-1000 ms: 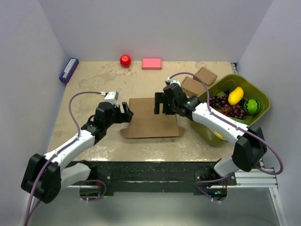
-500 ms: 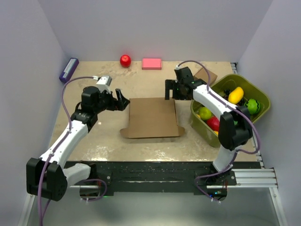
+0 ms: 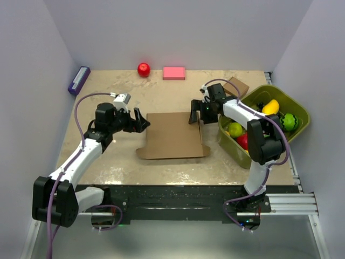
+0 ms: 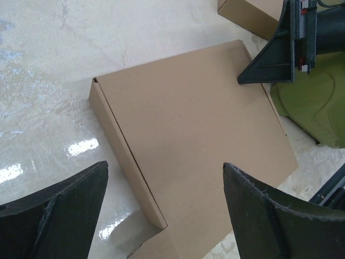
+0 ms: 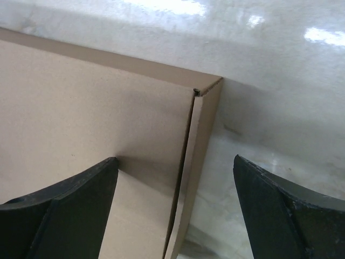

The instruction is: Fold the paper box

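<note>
The paper box (image 3: 173, 135) lies flat in the middle of the counter (image 3: 108, 91), between the two arms. It looks largely formed. The left wrist view shows a smooth top panel and a shallow side wall raised along one edge, and the right wrist view shows a wall meeting the far corner. At the near edge a tab juts out on the left and another on the right. That closing edge may not be tucked, though it is too small to tell from above. What seems left is seating that edge and pressing the box square.

The left fingers (image 3: 138, 118) are spread wide just beside the box's far left corner and grip nothing. The right fingers (image 3: 193, 116) are also spread and empty, at the far right corner, close to the green basket (image 3: 299, 110).

A second ago the left fingers sat lower and the right ones higher, over the box's left and right edges. Half a second ago they had drawn away from it. Now they stand at its far corners. The box itself has hardly moved.
</note>
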